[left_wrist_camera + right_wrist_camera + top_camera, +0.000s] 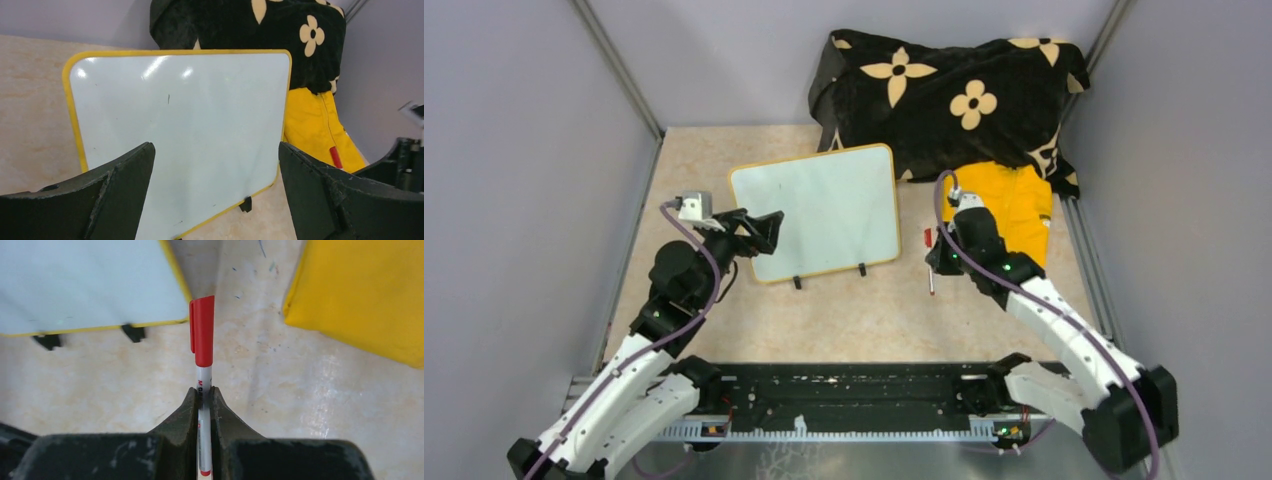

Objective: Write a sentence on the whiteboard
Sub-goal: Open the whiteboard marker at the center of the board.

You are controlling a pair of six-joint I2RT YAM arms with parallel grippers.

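Small rectangular glossy white whiteboard (824,205) with thin yellow frame, blank, sits mid beige tabletop (864,315); likely light, stiff, slick-faced, best held by the frame edge; left gripper (766,228) spread wide beside it, right gripper (202,399) clamped on capped slim red-and-white marker pen (203,352)

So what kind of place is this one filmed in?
Likely a robot lab test cell: plain grey walls enclose a small tabletop, a black mounting rail spans its near edge, and the whiteboard and marker look like staged props.
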